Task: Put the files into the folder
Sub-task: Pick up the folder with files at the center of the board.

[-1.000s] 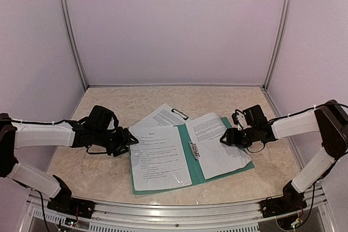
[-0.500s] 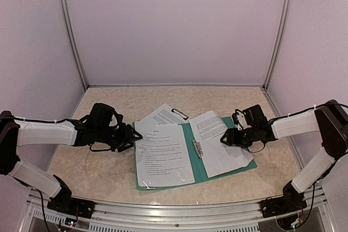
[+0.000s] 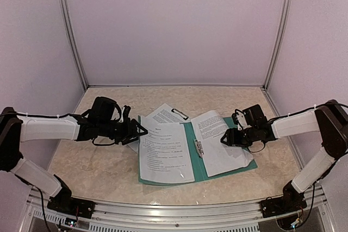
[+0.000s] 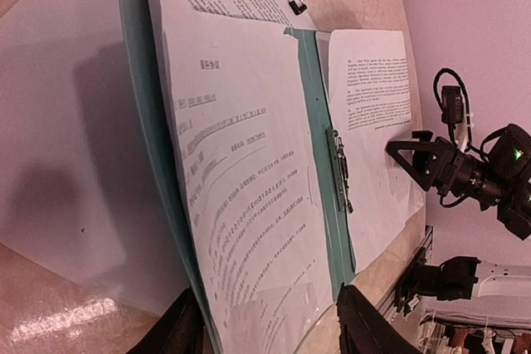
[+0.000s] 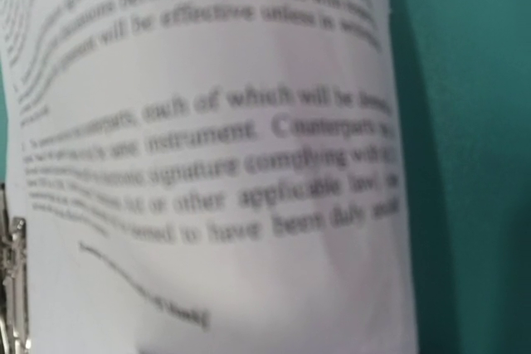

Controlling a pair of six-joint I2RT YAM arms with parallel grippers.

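The teal folder lies open mid-table, its metal clip at the spine. One printed sheet covers its left half and another its right half. A third sheet lies behind, partly under the folder. My left gripper is at the folder's left edge, jaws apart; in the left wrist view its fingers flank the near end of the left sheet and the teal edge. My right gripper rests open on the right sheet, its fingers outside the right wrist view.
A black wire clip lies on the rear sheet. The booth's back wall and side walls enclose the beige table. The metal rail runs along the near edge.
My left gripper has moved right against the folder's left edge, and the left half with its sheet has shifted right with it. The right arm has stayed still.
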